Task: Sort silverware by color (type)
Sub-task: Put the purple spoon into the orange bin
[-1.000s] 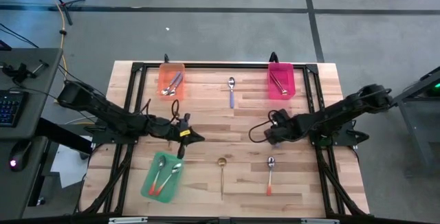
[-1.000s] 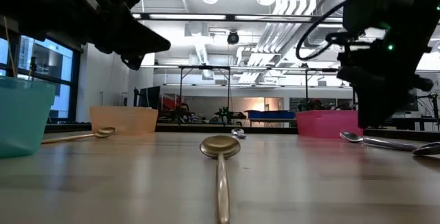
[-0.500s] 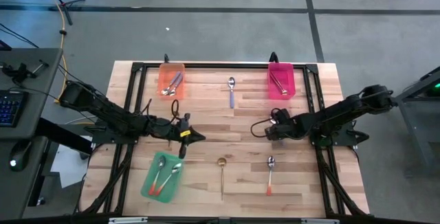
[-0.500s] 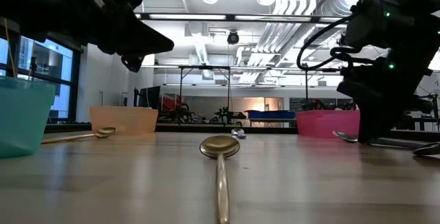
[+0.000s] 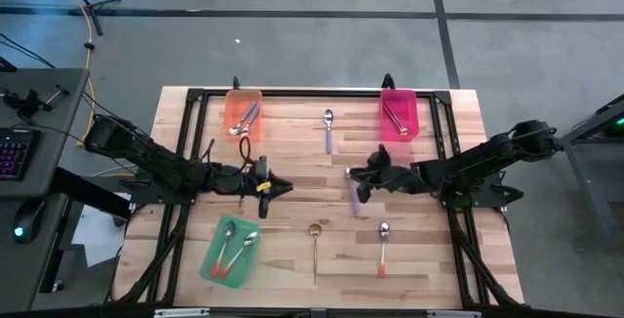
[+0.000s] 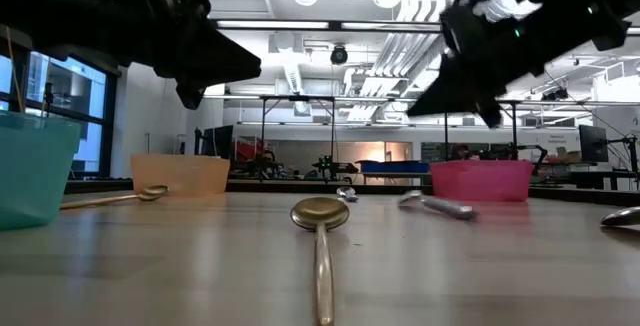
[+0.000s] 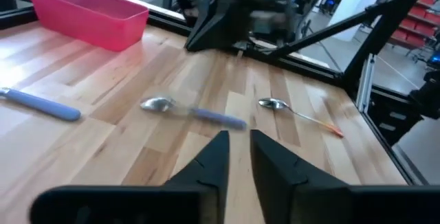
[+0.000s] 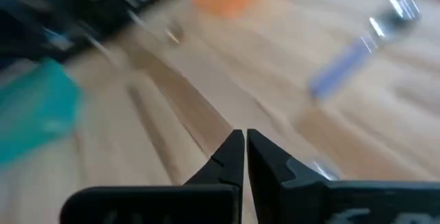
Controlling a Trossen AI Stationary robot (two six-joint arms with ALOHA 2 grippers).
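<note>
My left gripper [image 5: 281,186] hovers left of the table's middle, fingers [image 7: 238,145] a narrow gap apart with nothing between them. My right gripper [image 5: 355,183] hangs above the middle, shut [image 8: 245,138] and empty. Below it a purple-handled spoon [image 7: 192,112] lies flat on the table, blurred. Loose on the wood are another purple-handled spoon [image 5: 329,128] at the far middle, a gold spoon [image 5: 314,242] and an orange-handled spoon [image 5: 383,248] near the front. More spoons lie in the green tray [image 5: 216,264], the orange tray [image 5: 234,99] and the pink tray [image 5: 398,96].
Black frame rails run along the table's edges [image 5: 292,93]. The three trays stand at the far left, far right and near left. Bare wood lies between the two grippers and along the right side [image 5: 429,250].
My right gripper has swung up from pointing down at the table to nearly level and has gone toward the table's left. The purple-handled spoon that lay beneath it has slid along the table toward the middle. My left arm has stayed where it was.
</note>
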